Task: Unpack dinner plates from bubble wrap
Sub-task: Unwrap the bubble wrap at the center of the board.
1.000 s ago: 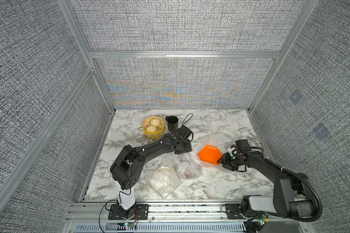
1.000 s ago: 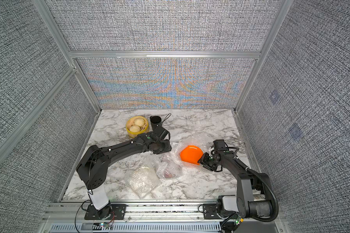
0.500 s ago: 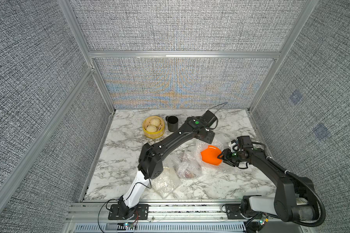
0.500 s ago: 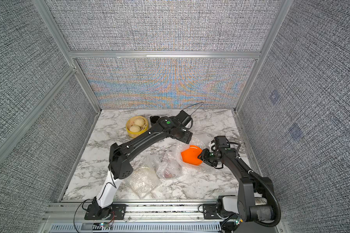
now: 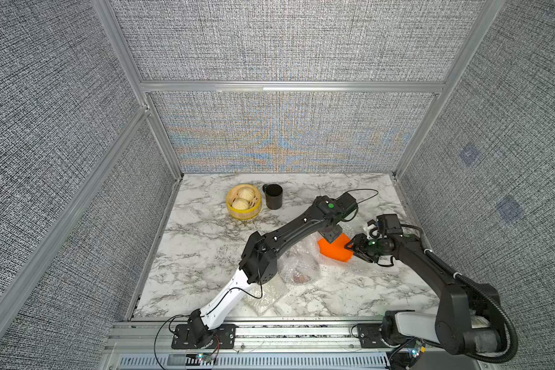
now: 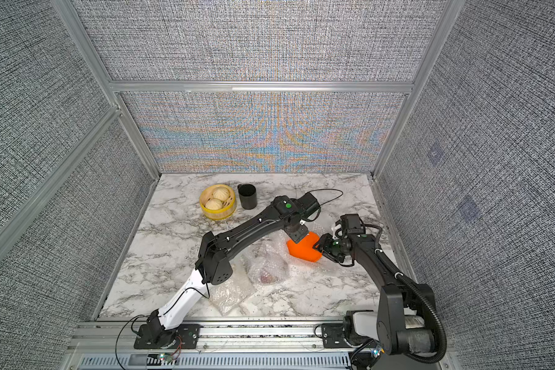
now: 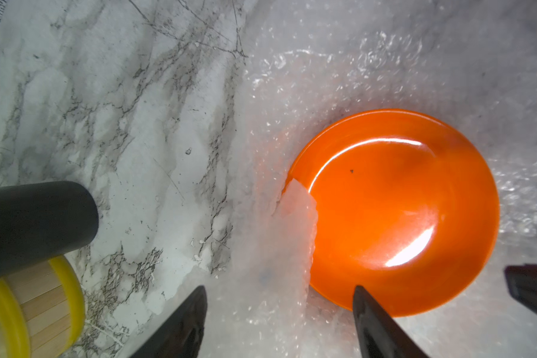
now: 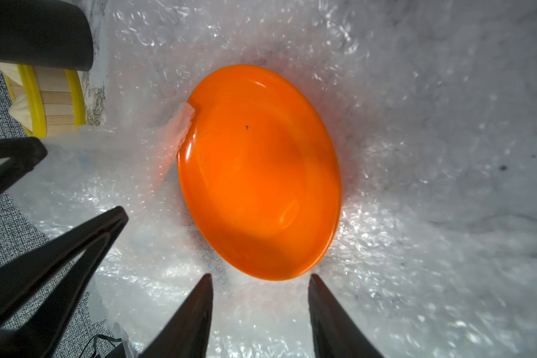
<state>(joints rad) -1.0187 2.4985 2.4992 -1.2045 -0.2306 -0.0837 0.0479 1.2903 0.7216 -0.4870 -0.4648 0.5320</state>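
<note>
An orange dinner plate [image 5: 334, 253] [image 6: 303, 251] lies bare on spread-out bubble wrap [image 8: 400, 108], right of the table's middle. A small flap of the wrap [image 7: 301, 204] rests on its rim. My left gripper [image 7: 279, 288] [image 5: 331, 237] hovers open over the plate's far-left edge, one finger above the rim and wrap between the fingers. My right gripper [image 8: 260, 276] [image 5: 351, 250] is open at the plate's right edge, its tips just short of the rim. A dark red plate [image 5: 298, 270] sits wrapped beside it. Another wrapped bundle [image 6: 229, 293] lies near the front.
A yellow steamer basket with buns [image 5: 243, 201] [image 6: 217, 201] and a black cup [image 5: 273, 196] [image 6: 247, 195] stand at the back left of the marble table [image 5: 205, 250]. Grey walls close in three sides. The left arm stretches diagonally over the two wrapped bundles.
My left arm has swung right from the middle bundle to above the orange plate, and its jaws have widened slightly. The right gripper has stayed by the plate's right edge.
</note>
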